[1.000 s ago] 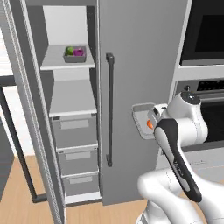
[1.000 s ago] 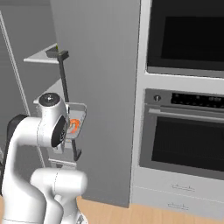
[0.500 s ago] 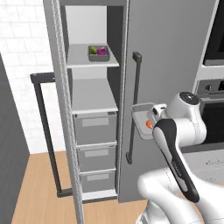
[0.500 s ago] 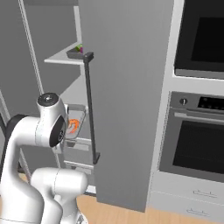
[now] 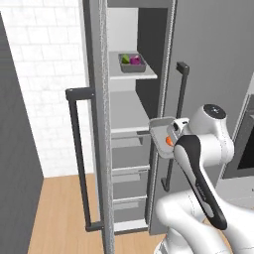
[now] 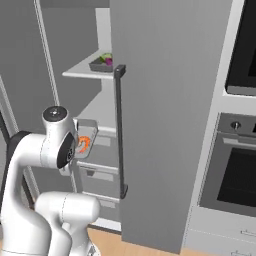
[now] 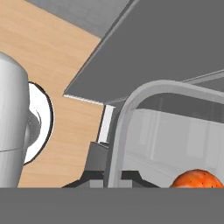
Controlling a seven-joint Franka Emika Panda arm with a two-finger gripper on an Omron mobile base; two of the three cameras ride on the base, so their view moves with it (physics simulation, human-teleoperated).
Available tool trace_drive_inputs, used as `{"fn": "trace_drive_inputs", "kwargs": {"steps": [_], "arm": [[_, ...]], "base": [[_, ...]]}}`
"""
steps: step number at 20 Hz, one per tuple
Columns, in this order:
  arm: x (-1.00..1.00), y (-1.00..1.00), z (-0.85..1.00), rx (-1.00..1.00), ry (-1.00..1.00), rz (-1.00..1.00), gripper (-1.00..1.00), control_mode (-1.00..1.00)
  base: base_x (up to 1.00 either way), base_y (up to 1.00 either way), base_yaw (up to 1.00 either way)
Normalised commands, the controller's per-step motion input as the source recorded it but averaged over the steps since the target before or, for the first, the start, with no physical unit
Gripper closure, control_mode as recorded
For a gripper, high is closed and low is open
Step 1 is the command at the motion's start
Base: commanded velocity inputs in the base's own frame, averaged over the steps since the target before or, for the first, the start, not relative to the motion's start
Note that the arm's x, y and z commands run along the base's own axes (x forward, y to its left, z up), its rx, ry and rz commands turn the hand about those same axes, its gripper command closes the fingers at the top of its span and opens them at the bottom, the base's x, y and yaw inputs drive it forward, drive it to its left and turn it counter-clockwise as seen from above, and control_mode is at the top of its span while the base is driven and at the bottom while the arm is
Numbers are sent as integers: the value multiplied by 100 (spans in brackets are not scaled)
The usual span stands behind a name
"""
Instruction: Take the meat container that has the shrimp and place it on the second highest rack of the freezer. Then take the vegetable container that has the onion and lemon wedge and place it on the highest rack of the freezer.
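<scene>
The freezer is open, its door swung out to the left with the long dark handle showing, so the pale shelves inside are easy to see. The vegetable container sits on the highest rack, with the magenta onion and green lemon wedge in it. The robot has the meat container up in front of the open compartment, just above the drawers, held roughly level so its inside faces up. The orange shrimp is inside it. The gripper has its fingers clamped together on the meat container's rim.
</scene>
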Motion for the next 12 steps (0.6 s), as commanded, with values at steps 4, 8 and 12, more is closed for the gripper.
{"fn": "trace_drive_inputs", "kwargs": {"steps": [4, 8, 12], "arm": [[0, 0, 0, 0, 0, 0, 100, 100], [0, 0, 0, 0, 0, 0, 100, 100], [0, 0, 0, 0, 0, 0, 100, 100]], "base": [[28, 4, -5], [33, 15, -10], [44, 36, -13]]}}
